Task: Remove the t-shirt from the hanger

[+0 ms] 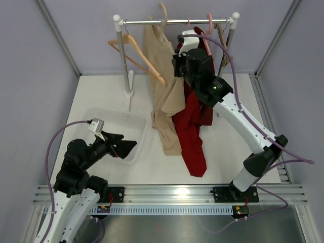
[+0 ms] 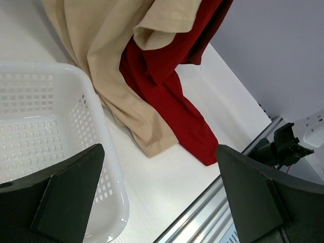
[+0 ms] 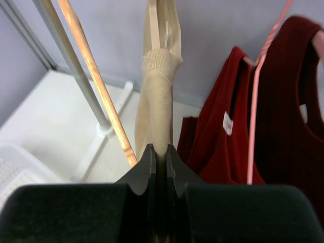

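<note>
Beige t-shirt on beige plastic hanger, hem down on table. Right gripper pinched shut on fabric below collar. Pull sideways along hanger arm, slowly, clear of red shirt. Left gripper wide open, empty, over basket.

We log a beige t-shirt, a plain dark red garment, a pink hanger, a light brown wooden hanger, a white basket with grid holes, a white desk.
</note>
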{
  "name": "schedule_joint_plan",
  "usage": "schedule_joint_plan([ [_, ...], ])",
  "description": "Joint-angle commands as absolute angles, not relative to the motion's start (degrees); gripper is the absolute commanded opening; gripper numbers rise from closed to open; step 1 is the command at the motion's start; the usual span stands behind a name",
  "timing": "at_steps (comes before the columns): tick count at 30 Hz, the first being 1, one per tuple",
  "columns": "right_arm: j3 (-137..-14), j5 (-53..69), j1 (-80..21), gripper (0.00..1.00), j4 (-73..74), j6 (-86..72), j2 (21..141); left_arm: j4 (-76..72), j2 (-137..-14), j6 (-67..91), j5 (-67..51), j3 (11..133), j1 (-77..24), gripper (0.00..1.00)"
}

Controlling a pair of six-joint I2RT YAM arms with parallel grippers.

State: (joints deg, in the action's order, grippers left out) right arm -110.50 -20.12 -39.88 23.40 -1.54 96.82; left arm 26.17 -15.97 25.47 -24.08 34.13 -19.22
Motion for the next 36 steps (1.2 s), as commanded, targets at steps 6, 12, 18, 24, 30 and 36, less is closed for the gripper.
schedule_joint_plan([
  [6,-102.5,-22.3,-40.8,0.00,3.3,-2.4,86.8,22.4,-21.8,31.8,-22.0,40.9,-19.0,0.99],
  [12,-83.8,-22.9,-40.7,0.00,-1.9,-7.6,77.2,17.0,-25.0,35.0,-24.2,45.3,-19.0,0.99],
  [18,-65.5,-23.2,-41.6,0.00,-5.4,-12.2,63.9,10.1,-31.6,41.8,-27.1,46.8,-19.8,0.98],
  [24,-53.0,-25.0,-47.5,0.00,-3.5,-16.0,51.5,3.2,-37.3,45.4,-18.9,49.1,-28.0,0.95],
  [30,-44.8,-30.5,-57.6,0.00,-0.4,-21.1,39.5,0.7,-49.8,40.6,-4.5,54.7,-43.9,0.91],
  [36,-43.2,-32.2,-63.3,0.00,2.7,-22.3,35.7,-8.2,-58.8,41.9,-0.8,56.8,-47.0,0.85],
])
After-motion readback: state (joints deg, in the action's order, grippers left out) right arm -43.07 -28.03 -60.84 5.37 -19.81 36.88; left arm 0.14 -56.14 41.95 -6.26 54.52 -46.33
